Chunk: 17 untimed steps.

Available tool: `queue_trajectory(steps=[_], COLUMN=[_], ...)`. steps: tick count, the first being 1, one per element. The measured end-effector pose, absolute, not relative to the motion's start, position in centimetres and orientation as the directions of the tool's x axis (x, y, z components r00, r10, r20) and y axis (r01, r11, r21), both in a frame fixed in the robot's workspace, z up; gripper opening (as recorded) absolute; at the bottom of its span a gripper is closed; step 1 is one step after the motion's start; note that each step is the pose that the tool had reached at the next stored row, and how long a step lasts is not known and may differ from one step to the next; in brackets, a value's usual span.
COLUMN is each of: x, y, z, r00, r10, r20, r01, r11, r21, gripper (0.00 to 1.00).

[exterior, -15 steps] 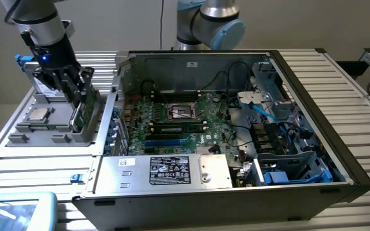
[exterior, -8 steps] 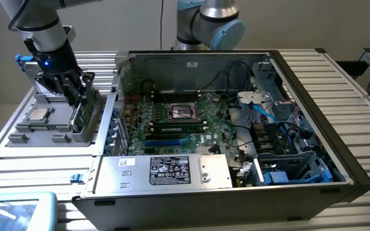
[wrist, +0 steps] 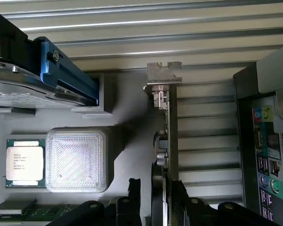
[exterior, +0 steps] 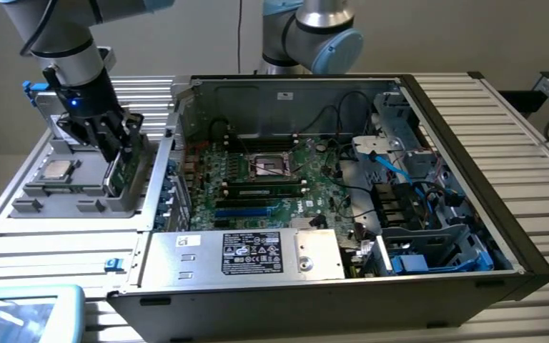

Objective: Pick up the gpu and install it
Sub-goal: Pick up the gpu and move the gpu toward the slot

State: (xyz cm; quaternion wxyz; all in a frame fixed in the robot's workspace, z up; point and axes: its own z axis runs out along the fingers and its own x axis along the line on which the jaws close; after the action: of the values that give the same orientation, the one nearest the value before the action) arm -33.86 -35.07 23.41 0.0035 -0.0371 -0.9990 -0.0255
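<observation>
Over the grey fixture [exterior: 83, 196], the gripper [exterior: 112, 151] straddles the upright gpu [exterior: 122, 174], clamped or not I cannot tell; it wants a square, centred hold.

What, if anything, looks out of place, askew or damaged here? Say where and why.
Nothing stands out. The gpu stands on edge in the grey holder beside the open computer case, with the hand at its top, and the processor chip lies flat in its recess.
</observation>
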Motion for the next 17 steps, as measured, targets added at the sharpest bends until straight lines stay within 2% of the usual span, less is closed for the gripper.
queue_trajectory(steps=[17], x=[-33.47], y=[-35.03], z=[23.73], r00=[-0.997], r10=[0.073], r20=[0.023], r01=[0.074], r11=[0.996], r21=[0.046], gripper=[0.41])
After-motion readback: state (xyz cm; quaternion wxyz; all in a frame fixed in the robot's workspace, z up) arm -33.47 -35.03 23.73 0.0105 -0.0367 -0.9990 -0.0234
